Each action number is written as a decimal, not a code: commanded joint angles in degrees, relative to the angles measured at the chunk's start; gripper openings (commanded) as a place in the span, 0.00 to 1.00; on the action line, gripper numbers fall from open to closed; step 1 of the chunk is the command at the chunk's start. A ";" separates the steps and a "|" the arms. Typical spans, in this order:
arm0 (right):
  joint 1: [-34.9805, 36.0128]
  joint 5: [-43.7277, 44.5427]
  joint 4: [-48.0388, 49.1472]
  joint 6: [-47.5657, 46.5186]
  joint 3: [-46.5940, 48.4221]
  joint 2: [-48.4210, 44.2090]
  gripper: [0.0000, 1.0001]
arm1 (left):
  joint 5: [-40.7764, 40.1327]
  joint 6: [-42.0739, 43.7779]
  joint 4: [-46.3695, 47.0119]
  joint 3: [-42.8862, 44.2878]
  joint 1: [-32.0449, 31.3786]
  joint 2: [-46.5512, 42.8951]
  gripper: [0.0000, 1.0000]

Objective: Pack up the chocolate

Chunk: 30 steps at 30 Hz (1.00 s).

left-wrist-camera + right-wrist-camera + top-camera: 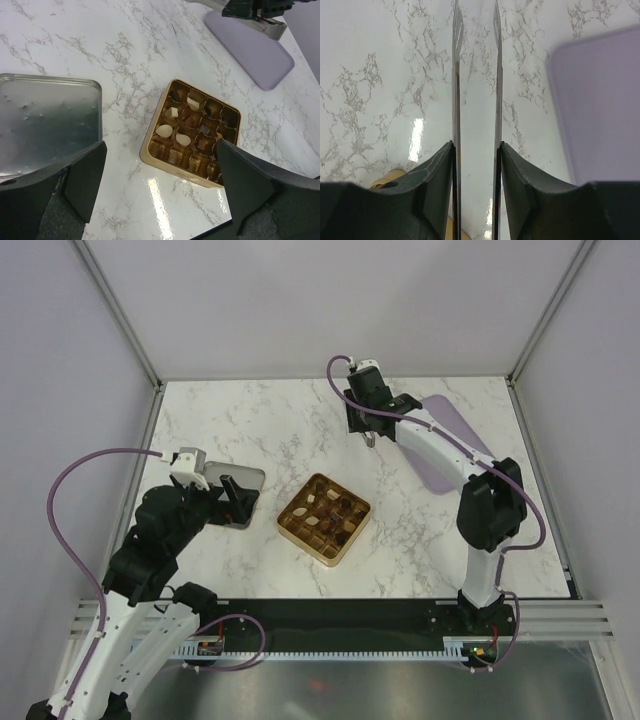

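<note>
The chocolate (325,512) is several dark brown, tan and cream-white pieces sitting in cells of the square gold grid tray (300,538). It also shows in the left wrist view (183,126), in the tray (150,156). My left gripper (236,497) is open and empty, just left of the tray, and the table shows between its fingers (161,165). My right gripper (366,418) is at the back, well beyond the tray. It is shut on metal tongs (456,100), whose two thin blades stay parted. The tongs' tips (372,440) point down, empty.
An open silver tin (240,480) lies under my left gripper's left side and fills the left of the left wrist view (45,125). A flat lilac piece (450,440) lies at the back right, beside the right arm.
</note>
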 commanded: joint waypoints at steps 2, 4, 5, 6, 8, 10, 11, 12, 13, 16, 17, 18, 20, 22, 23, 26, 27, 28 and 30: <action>-0.26 2.47 8.61 0.24 4.24 4.19 0.49 | 1.07 0.35 0.88 -0.51 -0.26 0.10 1.00; -0.70 2.82 9.67 1.64 4.51 6.65 0.49 | 1.15 0.52 0.97 -0.51 -0.26 0.19 1.00; -0.79 3.09 11.16 2.00 4.51 7.36 0.49 | 1.15 0.52 0.88 -0.42 -0.26 0.28 1.00; -0.87 3.52 11.87 2.43 4.42 8.15 0.49 | 1.15 0.44 0.97 -0.51 -0.26 0.28 1.00; -1.14 3.70 13.36 3.84 4.59 10.70 0.50 | 1.07 0.43 0.97 -0.51 -0.26 0.28 1.00; -1.14 4.75 14.07 5.42 4.77 13.16 0.50 | 0.89 0.43 0.88 -0.51 -0.26 0.28 1.00; -1.23 5.37 14.94 5.95 4.68 13.87 0.50 | 0.80 0.43 0.97 -0.51 -0.26 0.36 1.00; -1.23 5.81 15.39 6.39 4.60 14.57 0.50 | 0.89 0.43 1.06 -0.51 -0.26 0.37 1.00; -1.23 6.33 15.83 6.92 4.51 15.80 0.50 | 0.80 0.43 1.06 -0.51 -0.26 0.54 1.00; -1.40 6.69 16.80 8.06 4.94 19.04 0.52 | 0.72 0.43 0.88 -0.51 -0.26 0.63 1.00; -1.40 6.34 16.80 8.59 5.47 19.84 0.52 | 0.80 0.52 0.97 -0.51 -0.26 0.72 1.00; -1.49 6.34 16.71 8.77 5.73 20.64 0.53 | 0.80 0.44 0.97 -0.60 -0.26 0.80 1.00; -1.49 6.25 16.88 9.20 6.00 22.31 0.54 | 0.71 0.44 0.97 -0.60 -0.26 0.89 1.00; -1.58 6.34 16.89 9.82 6.18 23.19 0.56 | 0.63 0.43 0.97 -0.60 -0.26 0.98 1.00; -1.58 6.34 16.97 10.08 6.26 23.37 0.56 | 0.54 0.43 0.97 -0.60 -0.26 1.15 1.00; -1.84 5.90 17.15 10.79 6.44 23.81 0.58 | 0.45 0.43 0.88 -0.60 -0.26 1.33 1.00; -1.84 5.73 17.15 10.96 6.61 23.89 0.59 | 0.36 0.43 0.97 -0.60 -0.26 1.42 1.00; -1.93 5.64 17.15 11.23 6.53 24.07 0.60 | 0.45 0.43 0.97 -0.51 -0.26 1.42 1.00; -1.93 5.55 17.15 11.40 6.61 24.07 0.62 | 0.28 0.43 0.97 -0.60 -0.26 1.42 1.00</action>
